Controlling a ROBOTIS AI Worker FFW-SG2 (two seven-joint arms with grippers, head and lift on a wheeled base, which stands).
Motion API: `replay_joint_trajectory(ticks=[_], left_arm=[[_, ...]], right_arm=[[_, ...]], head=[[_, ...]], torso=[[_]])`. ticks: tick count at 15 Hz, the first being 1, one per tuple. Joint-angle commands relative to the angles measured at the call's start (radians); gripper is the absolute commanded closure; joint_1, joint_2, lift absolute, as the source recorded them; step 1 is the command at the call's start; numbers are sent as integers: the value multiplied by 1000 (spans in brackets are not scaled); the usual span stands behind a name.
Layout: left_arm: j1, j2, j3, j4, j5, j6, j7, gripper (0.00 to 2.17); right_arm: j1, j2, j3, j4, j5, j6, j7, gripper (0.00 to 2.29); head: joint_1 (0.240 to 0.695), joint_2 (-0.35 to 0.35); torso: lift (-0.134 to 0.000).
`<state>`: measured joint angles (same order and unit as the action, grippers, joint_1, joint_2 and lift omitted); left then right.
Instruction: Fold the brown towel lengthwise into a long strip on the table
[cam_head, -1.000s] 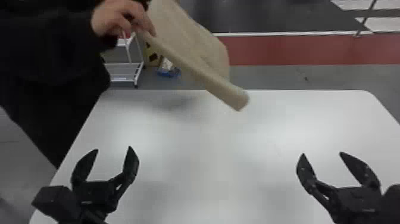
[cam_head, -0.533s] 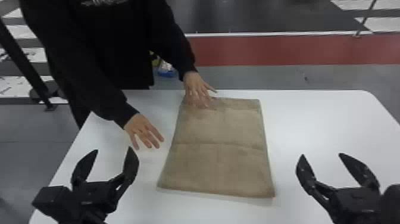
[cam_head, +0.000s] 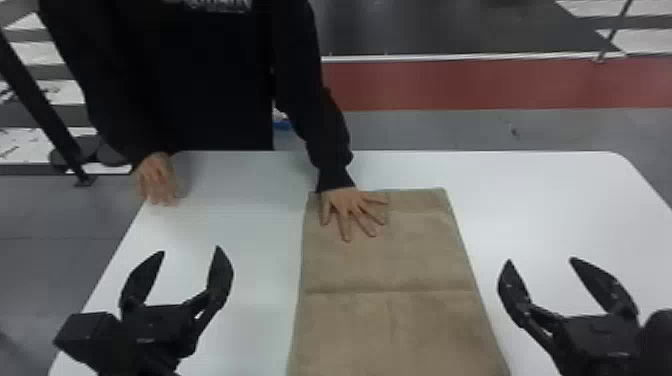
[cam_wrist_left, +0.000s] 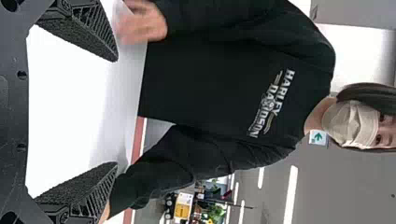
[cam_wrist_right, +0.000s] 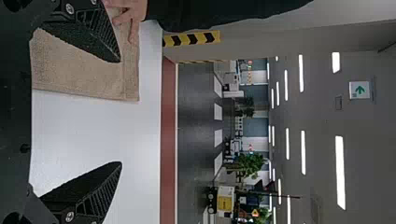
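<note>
Brown towel (cam_head: 395, 320), a flat rectangular cloth w/ a crease running across it, lies on the white smooth-topped desk (cam_head: 575, 200), btwn the grippers; its near end runs out of the head view. Step in hand looks like setup: a person's bare hand (cam_head: 352, 207) is spread on the far end, the other hand (cam_head: 157, 180) near the desk's far corner, so robot folding prob. hasn't begun. Next move, I'd say: wait till hands are clear, then lower to one long side, pinch it near both ends & carry it over to the opp. long side. Pose: black two-fingered left gripper (cam_head: 190, 250) & matching right gripper (cam_head: 541, 259) flank the towel, fingers fwd, both wide & empty.
</note>
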<state>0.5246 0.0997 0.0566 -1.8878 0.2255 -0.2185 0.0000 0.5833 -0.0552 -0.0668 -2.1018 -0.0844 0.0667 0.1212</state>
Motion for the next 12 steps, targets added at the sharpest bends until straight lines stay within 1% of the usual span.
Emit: replay_joint_trajectory(ticks=[1,8,10,12], left_arm=[[0,0,-1,-2,0,0,0,83],[0,2,-4,-4,-2,0,-3,83],[-5,3,-4,-5,-2,3,-18,83],[-23,2,-9,-7,-8,28,-52,80]], right_arm=[[3,0,-1,-3,0,0,0,100],[9,-2,-4,-14,0,16,2,100],[12,0,-8,-15,0,16,2,100],[13,0,-21,-17,0,16,2,100]], head=[[695,58],[695,55],[695,53],[695,47]], torso=[[-94],[-94],[-94],[-94]])
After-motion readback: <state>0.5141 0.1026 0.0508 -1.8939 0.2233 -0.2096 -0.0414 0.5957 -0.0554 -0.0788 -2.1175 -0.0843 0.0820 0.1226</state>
